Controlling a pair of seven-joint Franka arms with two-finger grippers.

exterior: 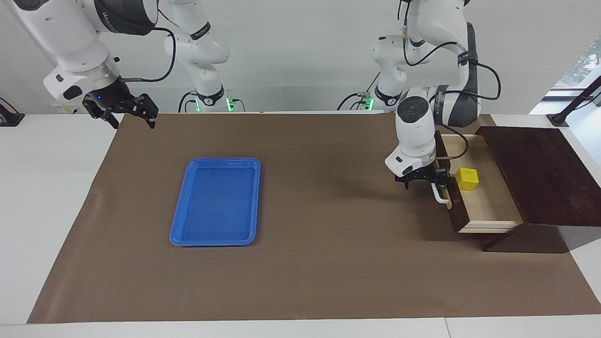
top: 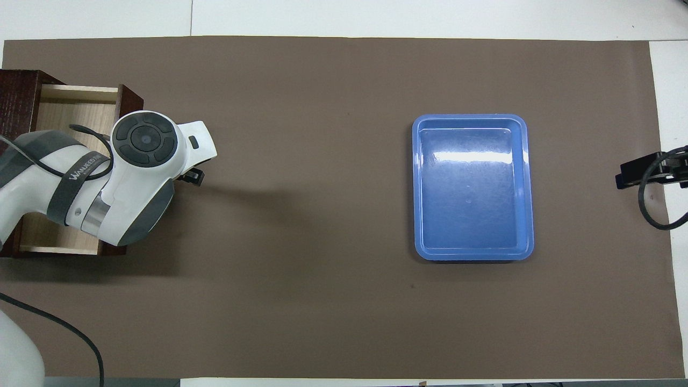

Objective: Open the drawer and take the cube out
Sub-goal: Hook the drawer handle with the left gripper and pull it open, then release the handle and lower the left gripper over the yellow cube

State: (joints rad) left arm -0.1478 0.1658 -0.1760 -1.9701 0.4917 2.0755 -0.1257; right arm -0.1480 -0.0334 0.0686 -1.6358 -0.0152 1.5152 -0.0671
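The drawer (exterior: 486, 197) is standing well pulled out of its dark wooden box (exterior: 540, 173) at the left arm's end of the table, showing a dark brown front, a white bar handle (exterior: 438, 193) on a tan strip, and a pale wood floor inside. The cube (exterior: 467, 179), small, solid and bright yellow, is sitting on that pale floor, close to the drawer front and about midway along it. The left gripper (exterior: 429, 180) is reaching down at the drawer front with its fingers at the white handle, seemingly hooked around the bar; the fingers are standing wide rather than pinched together, and nothing else is in them. In the overhead view the left arm's wrist is covering the handle and the cube. The right gripper (exterior: 126, 112) is waiting in the air over the edge of the brown mat (exterior: 328, 272) at the right arm's end, fingers spread and holding nothing. The blue tray (exterior: 217, 202) is lying flat on the mat, well apart from the drawer.
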